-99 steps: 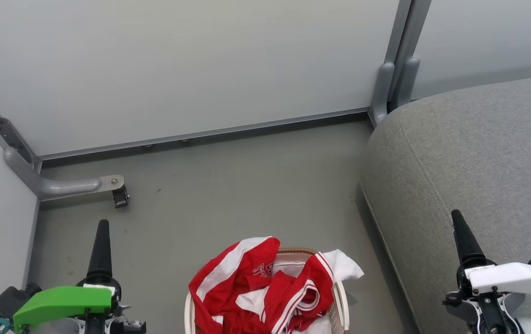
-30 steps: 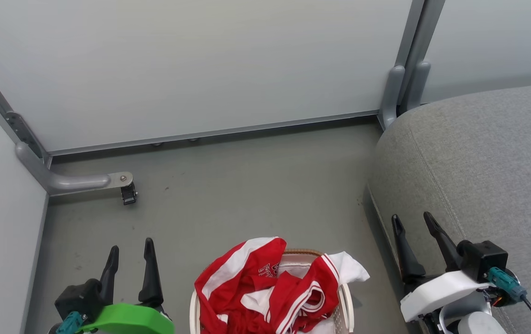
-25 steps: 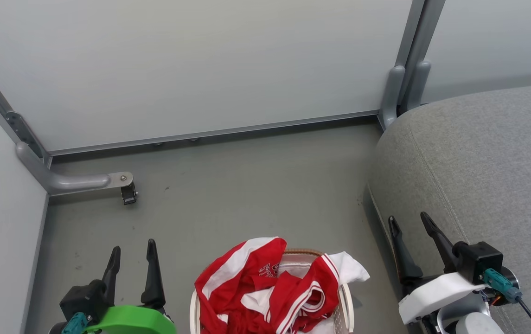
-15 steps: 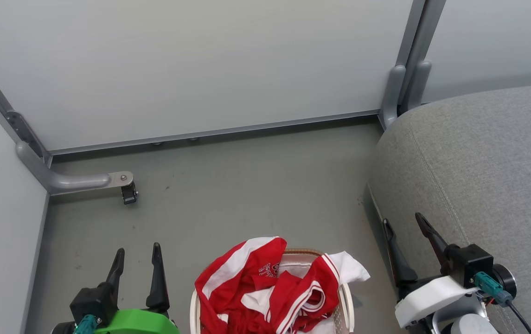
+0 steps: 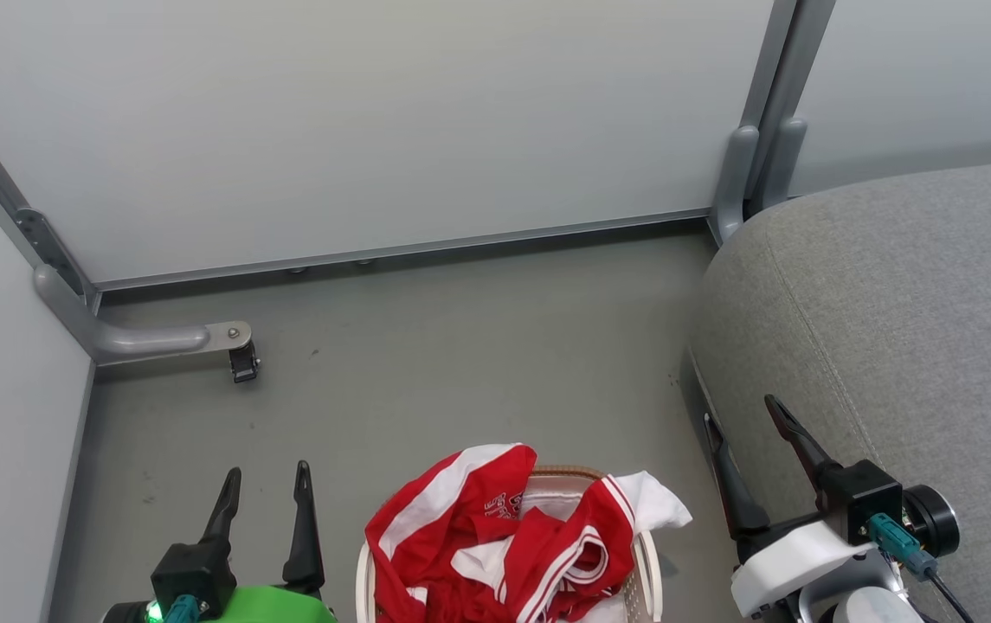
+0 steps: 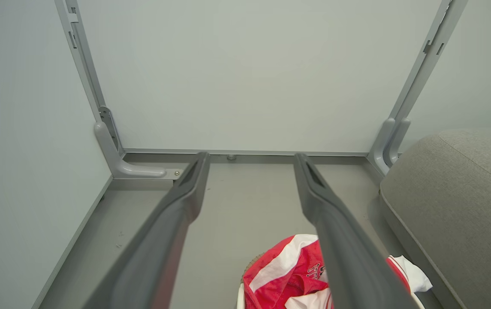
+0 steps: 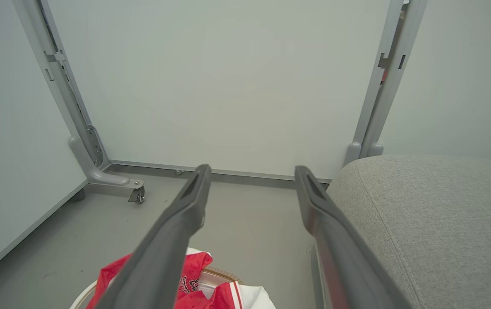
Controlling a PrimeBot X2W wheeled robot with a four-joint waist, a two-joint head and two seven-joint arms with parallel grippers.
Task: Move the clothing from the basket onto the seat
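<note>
Red clothing (image 5: 495, 536) with white stripes is piled in the white basket (image 5: 644, 567) at the bottom middle of the head view, spilling over its brown rim. The grey seat (image 5: 902, 303) fills the right side. My left gripper (image 5: 267, 484) stands open to the left of the basket, empty, above the floor. My right gripper (image 5: 742, 417) is open and empty over the seat's left edge. From the left wrist, the clothing (image 6: 290, 270) shows below my open left gripper (image 6: 249, 158). From the right wrist, the clothing (image 7: 194, 268), the seat (image 7: 421, 223) and my open right gripper (image 7: 249, 170) show.
Pale partition panels (image 5: 374, 121) wall in the grey floor (image 5: 460, 346) at the back and left. A metal foot with a small caster (image 5: 244, 362) juts from the left corner. A grey post (image 5: 746, 173) stands at the seat's far corner.
Both grippers have turned so their two fingers show spread apart; the left has drifted right toward the basket and the right has slid left and down along the seat's edge. The clothing lies unchanged.
</note>
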